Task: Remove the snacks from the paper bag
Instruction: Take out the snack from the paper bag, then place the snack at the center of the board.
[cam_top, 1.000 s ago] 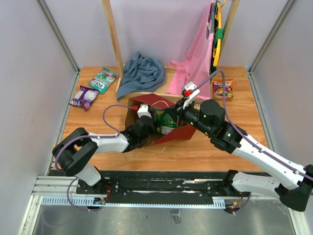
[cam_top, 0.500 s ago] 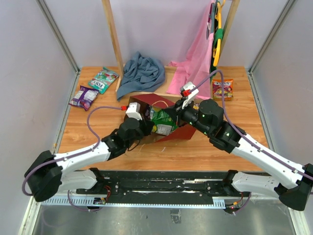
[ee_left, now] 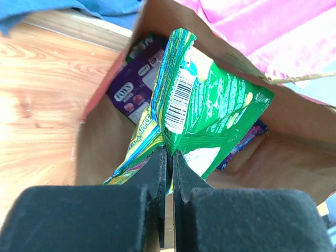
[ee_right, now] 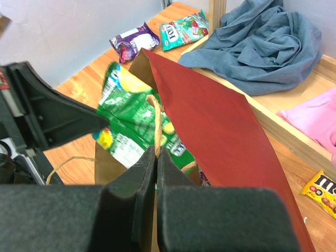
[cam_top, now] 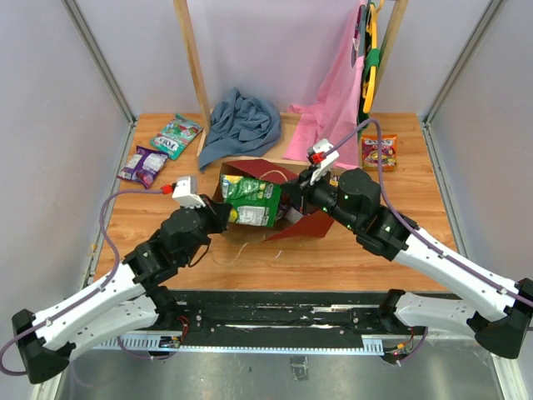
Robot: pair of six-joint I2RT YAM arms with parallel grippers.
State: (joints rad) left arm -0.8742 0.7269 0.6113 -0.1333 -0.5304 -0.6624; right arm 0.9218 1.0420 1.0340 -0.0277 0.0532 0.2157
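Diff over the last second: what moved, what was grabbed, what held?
Left pincer, shut on the green packet, drew back to the left and pulled the packet out of the mouth of the paper bag. Right pincer stayed shut on the twine handle. The bag did not shift.

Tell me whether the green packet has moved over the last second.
Yes. Pinched in the left tool, the green packet has come left, out of the bag, towards the loose purple packet at the left.
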